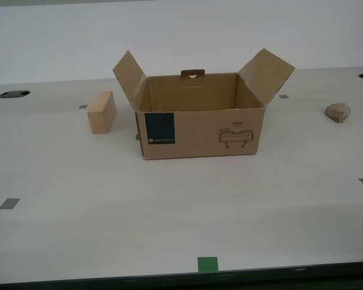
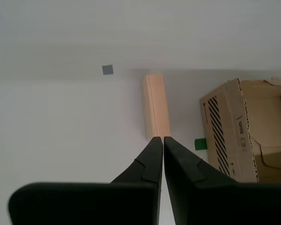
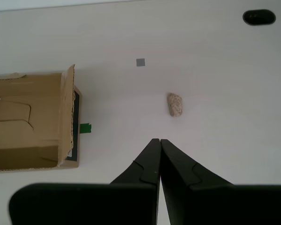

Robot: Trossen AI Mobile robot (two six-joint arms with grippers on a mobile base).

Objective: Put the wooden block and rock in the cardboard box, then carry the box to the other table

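Wooden block [image 1: 101, 112] sits on the pale table [image 1: 169, 211] just beside the cardboard box [image 1: 199, 121], off the box's side toward the exterior view's left, apart from it. A small grey tape mark [image 1: 83, 107] lies near the block, and a dark hole [image 1: 14, 94] in the tabletop lies farther out the same way. The box stands upright with its flaps spread open, blue label [image 1: 160, 128] and line drawing [image 1: 236, 136] on its front; its inside looks bare. The rock [image 1: 338, 112] rests well apart from the box, toward the exterior view's right. Nothing stands between the box and either object. A green tape square [image 1: 207, 263] marks the table's near edge in front of the box.

My second gripper [image 2: 161, 139] hangs above the block's near end, jaws pressed together and empty. My first gripper [image 3: 157, 140] hangs short of the rock, jaws likewise closed on nothing.
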